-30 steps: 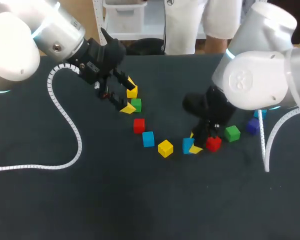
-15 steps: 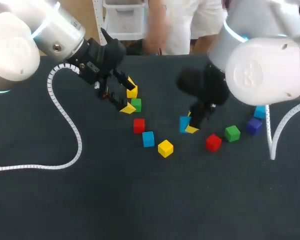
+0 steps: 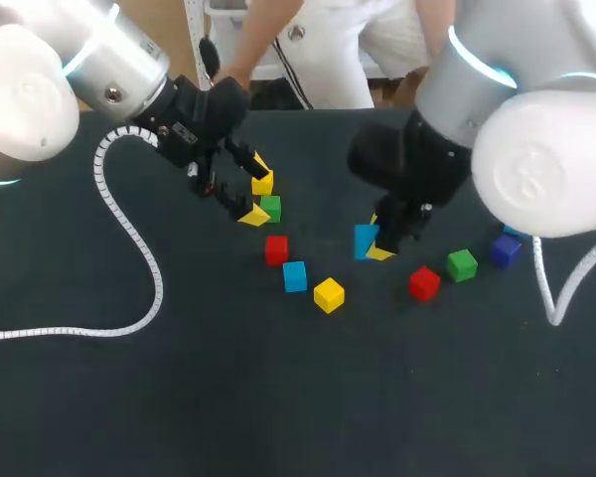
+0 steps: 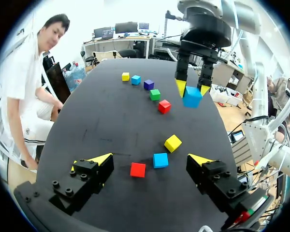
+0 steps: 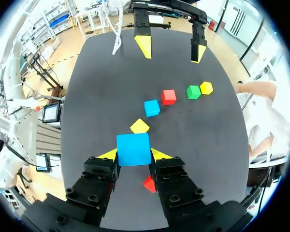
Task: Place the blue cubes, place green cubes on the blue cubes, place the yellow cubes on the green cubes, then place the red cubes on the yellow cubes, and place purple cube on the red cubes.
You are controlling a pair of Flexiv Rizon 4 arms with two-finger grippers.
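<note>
One blue cube (image 3: 365,240) clamped in right end effector (image 5: 134,154), held above table (image 3: 179,397)

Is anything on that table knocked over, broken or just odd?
Nothing looks broken or spilled. The loose cubes lie scattered on the black table, none stacked. One thing stands out: a blue cube is clamped in the right end effector, seemingly a little tilted in its grip.

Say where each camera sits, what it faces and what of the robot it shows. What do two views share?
Head: above, behind, looking down on the table; left arm, right arm show.
Left wrist: on left arm, facing the right hand; own open left hand shows.
Right wrist: on right arm, facing the left hand; own hand shows.
Shared: held blue cube.
</note>
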